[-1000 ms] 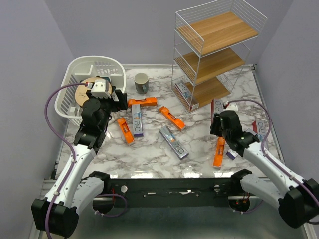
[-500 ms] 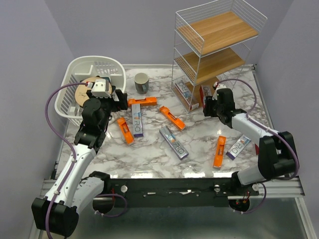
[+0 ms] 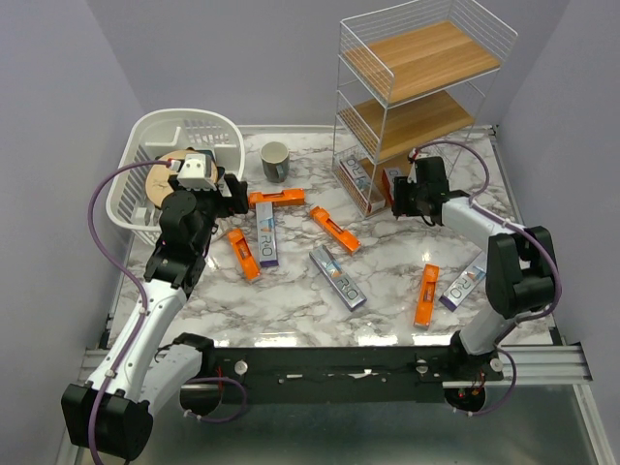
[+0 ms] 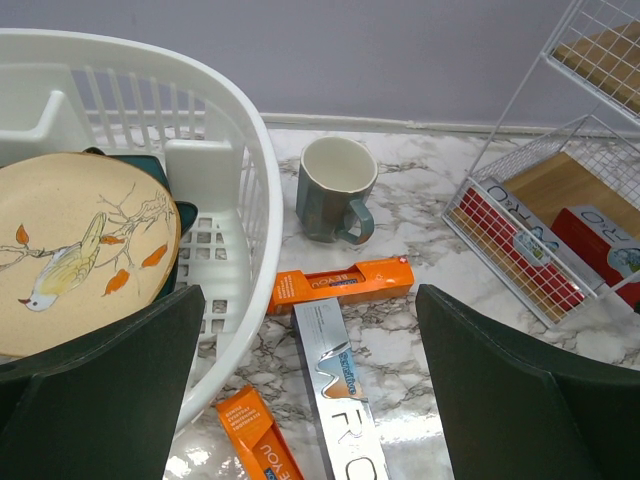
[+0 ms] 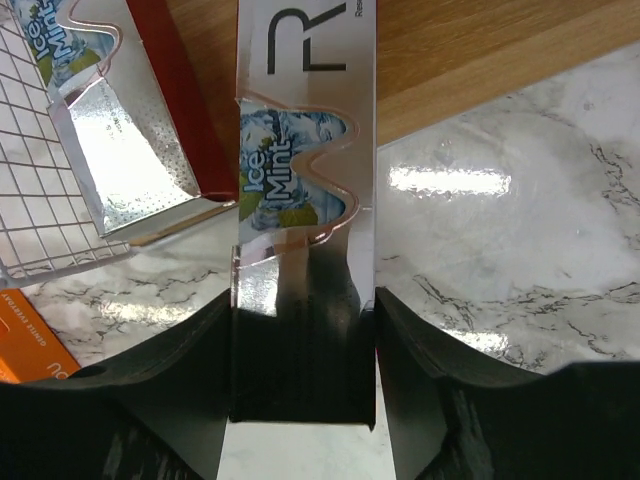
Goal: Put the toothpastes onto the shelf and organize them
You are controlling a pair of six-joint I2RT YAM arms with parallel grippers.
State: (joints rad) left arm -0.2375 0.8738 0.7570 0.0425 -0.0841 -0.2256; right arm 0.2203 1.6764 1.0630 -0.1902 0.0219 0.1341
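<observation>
My right gripper point(image 3: 400, 197) is shut on a silver-and-red Ice Mint toothpaste box point(image 5: 305, 150), its far end over the wooden bottom board point(image 5: 480, 40) of the white wire shelf point(image 3: 417, 107). Another red-sided box point(image 5: 120, 130) lies on that tier beside it. My left gripper point(image 3: 232, 194) is open and empty above an orange box point(image 4: 340, 285) and a silver box point(image 4: 340, 385) next to the basket. More toothpaste boxes lie on the marble: orange ones point(image 3: 334, 230) point(image 3: 426, 294) point(image 3: 244, 254) and silver-purple ones point(image 3: 338, 276) point(image 3: 463, 283).
A white plastic basket point(image 3: 155, 145) holding a bird-pattern plate point(image 4: 70, 250) stands at the back left. A grey mug point(image 3: 275, 162) stands between the basket and the shelf. The shelf's two upper boards are bare.
My right arm has carried its box from the right side of the table back and left to the shelf's bottom tier. The left arm has not moved.
</observation>
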